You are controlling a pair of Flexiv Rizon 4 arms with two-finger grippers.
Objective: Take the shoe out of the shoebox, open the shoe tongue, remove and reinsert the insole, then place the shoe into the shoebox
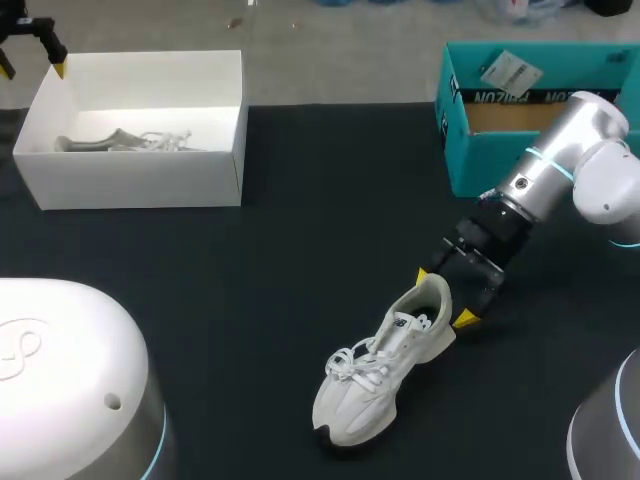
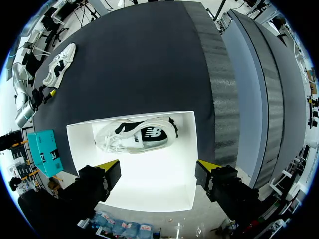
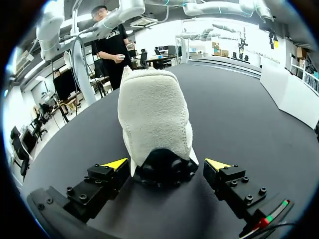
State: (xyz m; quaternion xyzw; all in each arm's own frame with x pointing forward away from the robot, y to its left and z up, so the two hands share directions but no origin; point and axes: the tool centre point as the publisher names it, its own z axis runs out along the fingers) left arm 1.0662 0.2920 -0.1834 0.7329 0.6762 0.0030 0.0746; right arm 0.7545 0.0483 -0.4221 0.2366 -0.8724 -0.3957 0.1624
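Fuzzy cloth shoe (image 3: 155, 114) on matt dark table (image 1: 300, 220).

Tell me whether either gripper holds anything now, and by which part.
Nothing is held. The right gripper straddles the heel of the white sneaker with jaws open; the left gripper is open above the shoebox.

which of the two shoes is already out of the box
The shoe on the black table, its heel inside the open right gripper; the other shoe lies in the white shoebox.
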